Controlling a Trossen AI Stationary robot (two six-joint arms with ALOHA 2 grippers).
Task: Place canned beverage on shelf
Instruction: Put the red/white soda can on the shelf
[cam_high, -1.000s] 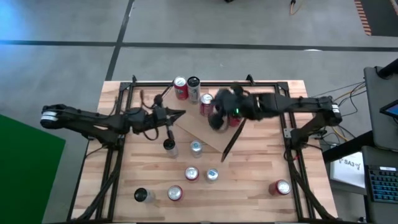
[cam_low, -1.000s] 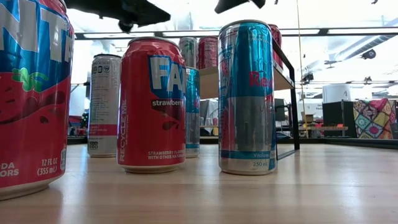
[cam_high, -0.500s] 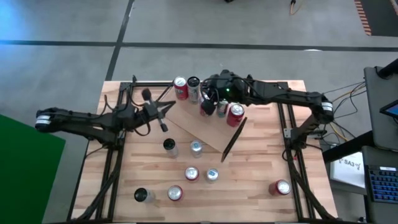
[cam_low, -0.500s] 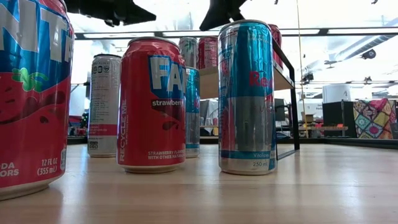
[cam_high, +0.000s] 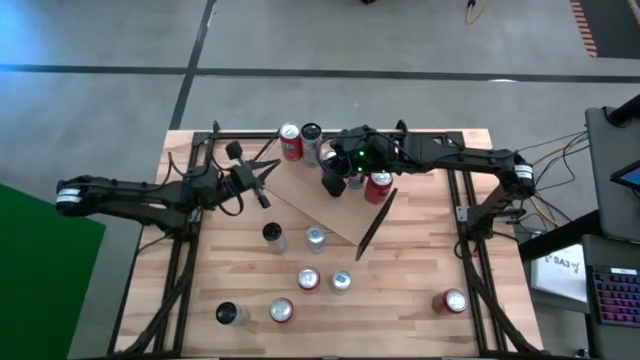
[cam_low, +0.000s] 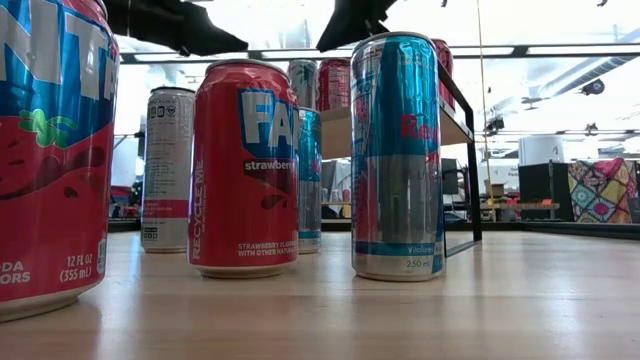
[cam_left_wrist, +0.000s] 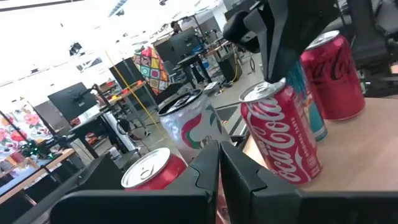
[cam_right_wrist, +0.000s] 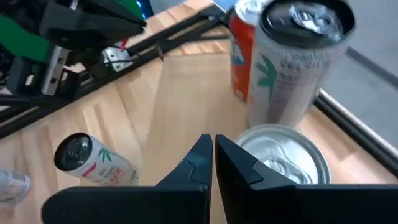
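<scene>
The shelf (cam_high: 330, 215) lies slanted across the table's far middle. Cans stand at its far end: a red one (cam_high: 291, 142), a dark-topped silver one (cam_high: 311, 133) and two Coca-Cola cans (cam_left_wrist: 283, 137) (cam_high: 378, 185). My right gripper (cam_high: 334, 183) is shut and slants down over the farther Coca-Cola can's top (cam_right_wrist: 283, 160). My left gripper (cam_high: 268, 172) is shut and level, left of the shelf, pointing at the cans (cam_left_wrist: 217, 158). In the low view both grippers show as dark shapes at the top, left (cam_low: 180, 25) and right (cam_low: 355, 20). My right gripper's shut fingertips (cam_left_wrist: 275, 68) stand at the rim of the Coca-Cola can's top (cam_left_wrist: 264, 93), coming from above at a slant. Whether they touch it I cannot tell. The can stands upright on the shelf.
Several more cans stand on the wooden table (cam_high: 400, 300) nearer me, among them a white one (cam_high: 272, 235), a Red Bull (cam_low: 397, 155) and a strawberry Fanta (cam_low: 245, 170). Black frame bars (cam_high: 185, 260) run along both table sides.
My right gripper has moved a little left above the cans and has stayed shut. My left gripper has drawn back toward the table's left edge and rolled about its own line. No can has visibly moved.
</scene>
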